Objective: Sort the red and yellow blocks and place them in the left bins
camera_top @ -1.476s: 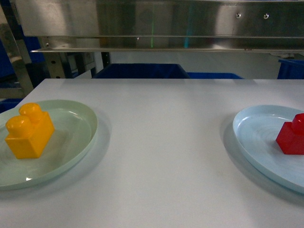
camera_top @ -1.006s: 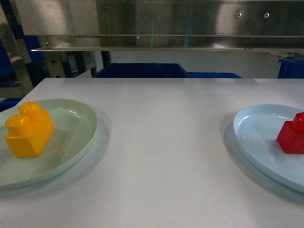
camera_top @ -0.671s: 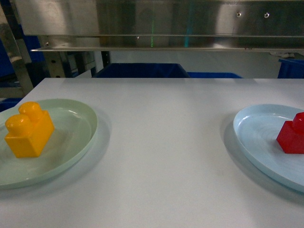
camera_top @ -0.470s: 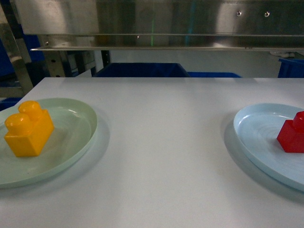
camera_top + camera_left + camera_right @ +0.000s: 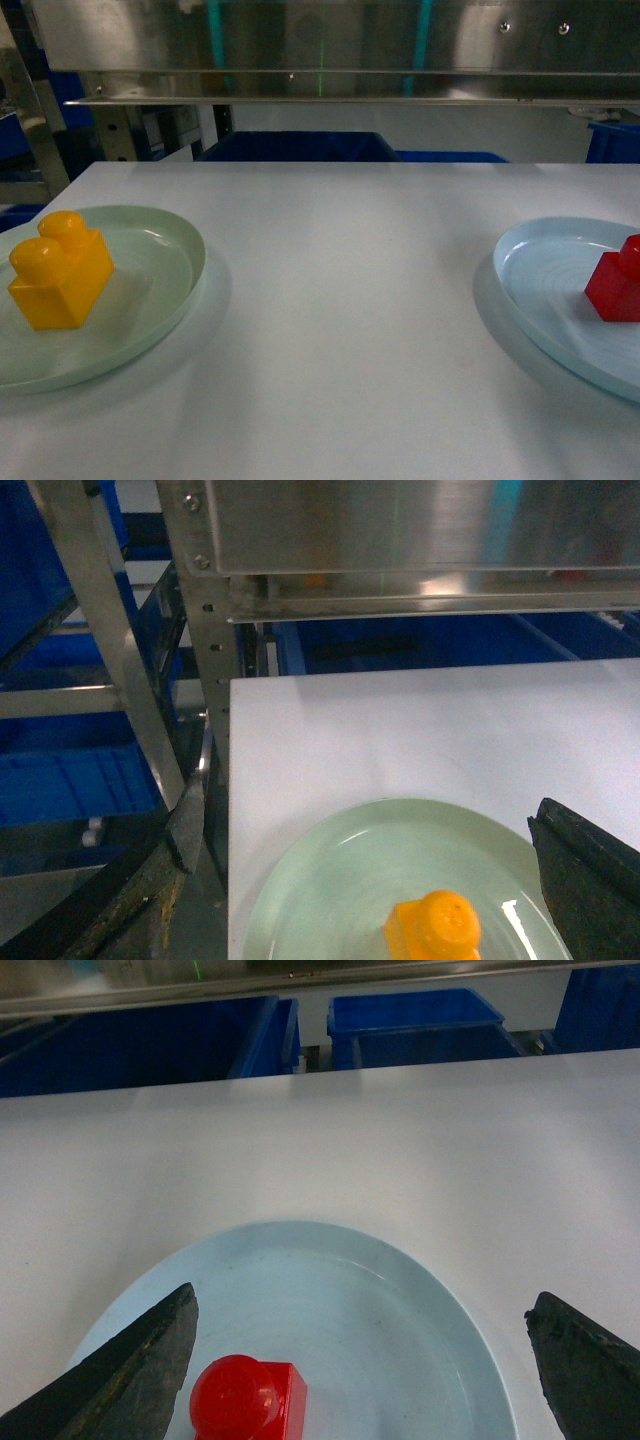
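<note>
The orange-yellow block (image 5: 60,270) stands on a pale green plate (image 5: 160,290) at the table's left. The red block (image 5: 618,285) sits on a pale blue plate (image 5: 540,290) at the right edge. Neither gripper shows in the head view. In the left wrist view my left gripper (image 5: 362,820) hangs open above the green plate (image 5: 320,880), the yellow block (image 5: 435,930) low between its fingers, untouched. My right gripper (image 5: 362,1305) is open over the blue plate (image 5: 400,1310), with the red block (image 5: 245,1400) close to its left finger (image 5: 150,1360). Blue bins (image 5: 70,775) sit left of the table.
More blue bins (image 5: 300,148) stand behind the table's far edge, under a steel shelf (image 5: 330,50). A metal rack frame (image 5: 120,680) rises beside the table's left edge (image 5: 230,810). White tabletop (image 5: 350,300) lies between the two plates.
The blocks stay on their plates. The head view has drifted a few pixels, and the reflections on the steel shelf have shifted.
</note>
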`<state>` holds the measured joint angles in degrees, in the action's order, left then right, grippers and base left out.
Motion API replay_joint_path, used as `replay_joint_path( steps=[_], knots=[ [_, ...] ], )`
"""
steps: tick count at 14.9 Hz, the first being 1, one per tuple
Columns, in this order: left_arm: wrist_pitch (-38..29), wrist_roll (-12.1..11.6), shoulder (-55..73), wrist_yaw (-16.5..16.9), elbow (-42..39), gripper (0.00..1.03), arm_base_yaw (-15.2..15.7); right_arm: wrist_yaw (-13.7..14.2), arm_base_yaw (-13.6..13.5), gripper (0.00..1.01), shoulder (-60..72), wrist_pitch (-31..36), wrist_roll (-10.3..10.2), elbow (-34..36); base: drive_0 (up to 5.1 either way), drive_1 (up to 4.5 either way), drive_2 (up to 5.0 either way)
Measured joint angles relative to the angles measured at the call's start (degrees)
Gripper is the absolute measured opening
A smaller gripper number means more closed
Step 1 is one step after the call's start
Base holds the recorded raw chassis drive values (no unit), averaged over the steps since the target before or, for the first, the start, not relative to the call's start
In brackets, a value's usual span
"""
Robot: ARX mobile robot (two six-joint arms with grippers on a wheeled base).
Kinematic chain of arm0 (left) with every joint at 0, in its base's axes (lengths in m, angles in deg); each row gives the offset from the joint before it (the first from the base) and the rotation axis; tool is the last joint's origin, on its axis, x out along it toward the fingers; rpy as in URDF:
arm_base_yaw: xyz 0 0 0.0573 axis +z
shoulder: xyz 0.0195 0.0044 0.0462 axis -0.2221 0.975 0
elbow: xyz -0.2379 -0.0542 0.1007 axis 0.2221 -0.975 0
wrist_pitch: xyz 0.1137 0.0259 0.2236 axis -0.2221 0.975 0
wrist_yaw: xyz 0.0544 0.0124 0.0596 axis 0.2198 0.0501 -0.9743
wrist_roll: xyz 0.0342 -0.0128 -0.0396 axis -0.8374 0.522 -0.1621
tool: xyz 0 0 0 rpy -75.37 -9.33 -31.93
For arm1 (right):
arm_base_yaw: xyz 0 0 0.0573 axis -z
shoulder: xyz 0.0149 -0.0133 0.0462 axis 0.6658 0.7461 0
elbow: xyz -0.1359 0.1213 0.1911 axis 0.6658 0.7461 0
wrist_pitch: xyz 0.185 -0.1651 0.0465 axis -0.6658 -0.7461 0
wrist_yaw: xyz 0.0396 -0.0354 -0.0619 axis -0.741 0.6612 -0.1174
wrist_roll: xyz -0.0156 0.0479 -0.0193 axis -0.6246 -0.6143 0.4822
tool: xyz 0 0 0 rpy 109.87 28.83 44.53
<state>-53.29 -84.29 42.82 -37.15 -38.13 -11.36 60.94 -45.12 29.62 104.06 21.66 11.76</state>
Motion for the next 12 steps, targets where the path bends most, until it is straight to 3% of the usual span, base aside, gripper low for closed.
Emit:
replay_joint_path(
  steps=[2,6,10,12],
  knots=[
    [-0.4,0.0,0.1,0.1,0.3,0.98,1.2,-0.2,0.0,0.98,0.6,-1.5,1.4,-0.2,0.0,0.0,0.0],
    [-3.4,0.1,-2.5,0.2,-1.5,0.98,0.1,0.0,-1.2,0.98,-0.4,0.1,3.2,2.1,0.0,0.0,0.0],
    [-3.1,0.0,-3.4,-0.5,-2.1,0.98,-0.3,2.2,-5.0,0.98,0.5,2.4,6.0,3.0,0.0,0.0,0.0],
    [-3.1,0.0,-3.4,-0.5,-2.1,0.98,-0.3,4.0,-6.1,0.98,4.6,4.3,6.2,3.2,0.0,0.0,0.0]
  ],
)
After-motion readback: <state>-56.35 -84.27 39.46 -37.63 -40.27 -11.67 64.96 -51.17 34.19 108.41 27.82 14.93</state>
